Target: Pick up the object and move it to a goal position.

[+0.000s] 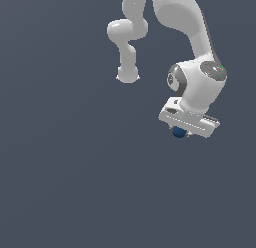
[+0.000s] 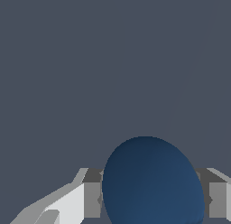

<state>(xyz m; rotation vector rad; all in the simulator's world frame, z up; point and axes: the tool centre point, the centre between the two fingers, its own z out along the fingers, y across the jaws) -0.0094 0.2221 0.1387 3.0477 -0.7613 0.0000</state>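
The dark blue ball point(image 2: 152, 182) sits between the fingers point(image 2: 91, 198) of the gripper point(image 1: 181, 133), which is closed on it; in the exterior view only part of it shows beneath the white gripper bar point(image 1: 189, 122). Risk: a smooth round object held at two narrow contacts may roll or slip out under an abrupt swing or wrist rotation. No goal marker is visible, so the destination cannot be confirmed. The surroundings read as uniform grey, without edges or obstacles; open room lies on all sides.
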